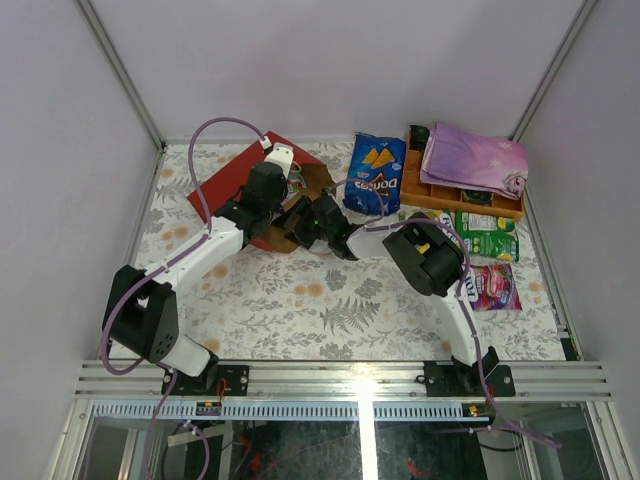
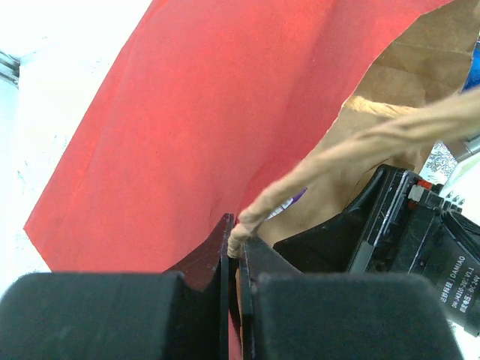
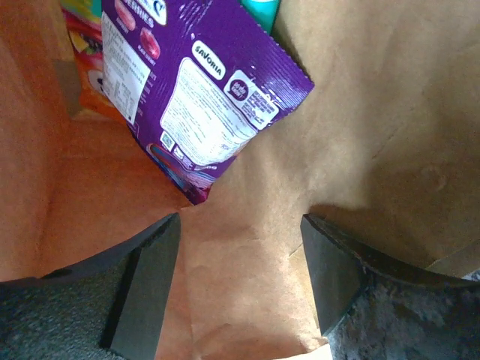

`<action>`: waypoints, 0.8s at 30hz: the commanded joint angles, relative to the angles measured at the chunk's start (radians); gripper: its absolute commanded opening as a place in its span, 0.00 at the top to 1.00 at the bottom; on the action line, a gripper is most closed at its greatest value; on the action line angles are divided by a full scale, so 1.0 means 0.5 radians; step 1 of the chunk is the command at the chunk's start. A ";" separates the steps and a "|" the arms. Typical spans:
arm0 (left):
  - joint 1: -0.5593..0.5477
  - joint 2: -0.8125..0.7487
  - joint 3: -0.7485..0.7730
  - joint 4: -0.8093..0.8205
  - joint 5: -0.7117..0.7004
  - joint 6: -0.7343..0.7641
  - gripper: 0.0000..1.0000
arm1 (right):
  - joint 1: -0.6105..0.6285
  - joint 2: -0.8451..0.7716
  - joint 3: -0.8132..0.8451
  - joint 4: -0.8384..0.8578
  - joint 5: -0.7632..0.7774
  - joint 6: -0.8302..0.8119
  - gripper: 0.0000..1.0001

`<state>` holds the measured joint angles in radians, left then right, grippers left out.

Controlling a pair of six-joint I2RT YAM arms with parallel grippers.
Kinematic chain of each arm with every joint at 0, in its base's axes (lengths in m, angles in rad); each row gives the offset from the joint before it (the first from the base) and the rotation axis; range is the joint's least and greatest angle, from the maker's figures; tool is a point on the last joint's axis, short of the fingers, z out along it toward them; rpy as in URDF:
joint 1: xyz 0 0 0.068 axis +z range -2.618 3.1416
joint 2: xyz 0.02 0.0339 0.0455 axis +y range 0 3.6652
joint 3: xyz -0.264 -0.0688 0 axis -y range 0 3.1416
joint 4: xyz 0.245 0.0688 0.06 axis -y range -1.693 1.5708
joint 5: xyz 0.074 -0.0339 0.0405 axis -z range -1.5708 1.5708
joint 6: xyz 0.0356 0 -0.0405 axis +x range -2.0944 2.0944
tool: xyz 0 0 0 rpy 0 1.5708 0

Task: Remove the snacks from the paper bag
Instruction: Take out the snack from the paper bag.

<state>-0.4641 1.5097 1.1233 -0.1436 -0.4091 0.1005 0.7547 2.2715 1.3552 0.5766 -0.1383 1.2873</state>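
The left gripper (image 2: 234,240) pinches the paper bag's (image 2: 187,135) string handle (image 2: 360,139). The right gripper (image 3: 240,247) gapes wide inside the bag, holding nothing, with the purple candy packet (image 3: 202,90) just ahead.

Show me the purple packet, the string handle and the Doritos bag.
purple packet (image 3: 202,97), right wrist view, its printed back.
string handle (image 2: 360,142), left wrist view, mid strand.
Doritos bag (image 1: 375,175), top view, its front.

Looks steeply down from above and behind over the whole table (image 1: 330,300), arm bases (image 1: 465,378) at frame bottom. Sits very close at each wrist: left facing the red outside of the paper bag (image 2: 187,112), right its brown inside, both shared overhead at upper left.
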 commanded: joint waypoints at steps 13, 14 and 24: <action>-0.005 -0.009 0.006 0.121 -0.050 -0.034 1.00 | 0.115 0.139 0.236 -0.418 0.372 0.732 0.39; -0.005 -0.008 0.006 0.120 -0.047 -0.034 1.00 | 0.119 0.153 0.255 -0.414 0.394 0.744 0.39; -0.004 -0.017 0.002 0.120 -0.050 -0.032 1.00 | 0.129 0.301 0.364 -0.319 0.628 0.827 0.41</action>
<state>-0.4641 1.5101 1.1233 -0.1432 -0.4091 0.1005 0.8139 2.3745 1.5188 0.4549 0.0654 1.6852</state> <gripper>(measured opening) 0.008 0.606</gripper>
